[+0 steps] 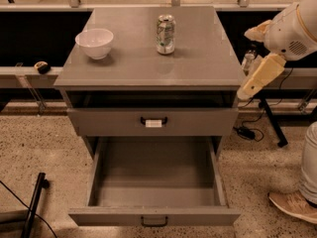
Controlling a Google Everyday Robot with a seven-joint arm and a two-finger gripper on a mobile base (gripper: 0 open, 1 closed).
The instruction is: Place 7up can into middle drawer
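The 7up can [166, 34] stands upright on the grey cabinet top [198, 63], toward the back centre. The middle drawer [153, 215] is pulled out wide open; its inside shows only bare grey floor, and a dark bar handle sits on its front. My arm comes in from the right, and its cream-coloured gripper [249, 89] hangs beside the cabinet's right edge, above the level of the top. It is well to the right of the can and holds nothing that I can see.
A white bowl [94, 43] sits on the cabinet top at the left. The drawer with the white-tagged handle [153, 122] is closed above the open one. A person's shoe [293, 206] and leg are at the lower right. Cables and a black stand [270, 118] lie on the floor by the cabinet.
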